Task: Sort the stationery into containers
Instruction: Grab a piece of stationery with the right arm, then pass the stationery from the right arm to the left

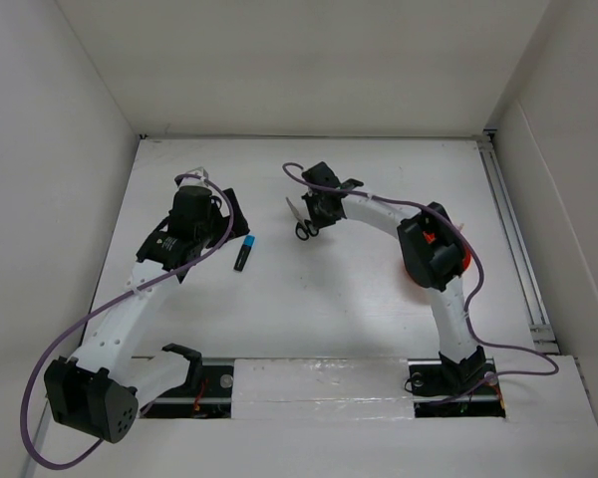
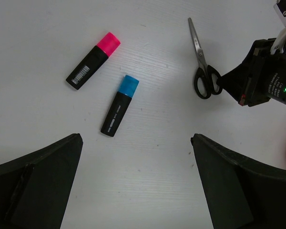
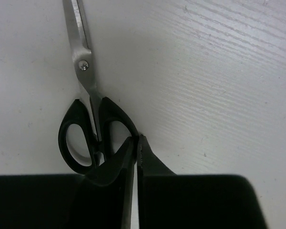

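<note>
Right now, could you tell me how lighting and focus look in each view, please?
Top external: soft, even light, with glare on the glossy strip by the arm bases. Left wrist: blue marker and pink marker sharp. Right wrist: scissors blades glint; the right gripper shows as featureless black.

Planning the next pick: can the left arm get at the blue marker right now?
Probably yes. Its jaws stand wide open over the table, and the blue marker lies bare just ahead, in line with the gap. The pink marker lies apart from it, nothing on top.
</note>
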### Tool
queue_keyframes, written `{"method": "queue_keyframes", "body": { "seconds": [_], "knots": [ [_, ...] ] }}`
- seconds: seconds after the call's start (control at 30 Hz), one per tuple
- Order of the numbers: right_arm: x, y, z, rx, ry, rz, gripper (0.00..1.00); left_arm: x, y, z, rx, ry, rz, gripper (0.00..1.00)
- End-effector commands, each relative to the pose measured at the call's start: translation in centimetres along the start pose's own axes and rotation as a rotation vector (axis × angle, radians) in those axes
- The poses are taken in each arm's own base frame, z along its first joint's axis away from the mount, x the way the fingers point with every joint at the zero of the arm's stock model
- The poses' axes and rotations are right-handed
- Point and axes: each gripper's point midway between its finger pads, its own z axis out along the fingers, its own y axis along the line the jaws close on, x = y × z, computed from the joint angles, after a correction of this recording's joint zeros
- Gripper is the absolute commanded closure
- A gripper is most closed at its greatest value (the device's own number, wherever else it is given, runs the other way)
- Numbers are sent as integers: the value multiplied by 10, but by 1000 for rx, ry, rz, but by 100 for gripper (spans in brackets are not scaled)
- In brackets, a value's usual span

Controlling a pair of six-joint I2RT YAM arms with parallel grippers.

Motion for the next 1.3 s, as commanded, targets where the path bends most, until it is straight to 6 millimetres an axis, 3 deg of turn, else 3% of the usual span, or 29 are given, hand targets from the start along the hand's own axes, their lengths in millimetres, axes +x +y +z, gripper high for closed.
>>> {"method": "queue_keyframes", "body": {
  "seconds": [0.0, 0.2, 0.27, 0.3, 0.33, 0.37, 0.4, 0.43, 0.47, 0.5, 0.53, 0.57, 0.67, 0.73, 0.83, 0.97, 1.1, 1.2, 1.23, 1.27],
  "knots": [
    [23, 0, 15, 10, 82, -13, 98, -5, -2, -3, 23, -30, 7, 1],
    [17, -2, 3, -7, 50, 19, 100, -3, -5, -4, 43, -19, 8, 1],
    [-6, 1, -22, -24, -47, 54, 100, -2, -11, -4, 72, -12, 7, 1],
    [6, -2, -26, -23, -41, 63, 100, 0, -16, -2, 94, 1, -1, 1],
    [-9, 6, -54, -53, -117, 81, 100, 0, -22, -3, 126, 10, -13, 1],
    [0, 6, -58, -40, -145, 86, 100, 2, -36, -6, 198, 30, -23, 1],
    [-18, 13, -78, -58, -218, 99, 100, 2, -44, -9, 240, 37, -36, 1],
    [-1, 12, -82, -62, -206, 102, 100, 4, -52, -9, 284, 47, -54, 1],
    [-10, 16, -109, -81, -275, 132, 100, 2, -64, -9, 351, 30, -89, 1],
    [-12, 22, -120, -99, -314, 142, 100, 7, -79, -14, 447, 61, -99, 1],
    [2, 19, -121, -109, -297, 149, 100, 8, -88, -16, 498, 64, -114, 1],
    [2, 26, -140, -135, -328, 140, 100, 7, -93, -18, 532, 65, -131, 1],
    [16, 43, -162, -138, -369, 135, 100, 15, -125, -19, 616, 100, -121, 1],
    [13, 51, -187, -153, -436, 170, 100, 12, -143, -28, 695, 93, -117, 1],
    [17, 61, -205, -196, -479, 198, 100, 11, -156, -29, 770, 100, -164, 1],
    [17, 73, -222, -218, -511, 210, 100, 6, -160, -37, 812, 78, -178, 1],
    [19, 82, -233, -230, -534, 208, 100, 9, -157, -34, 791, 87, -184, 17],
    [19, 95, -242, -248, -552, 195, 100, 13, -153, -30, 773, 96, -188, 18],
    [17, 100, -247, -261, -558, 193, 100, 17, -151, -28, 767, 103, -190, 21],
    [21, 101, -247, -245, -556, 183, 100, 17, -151, -28, 767, 103, -190, 32]
  ]
}}
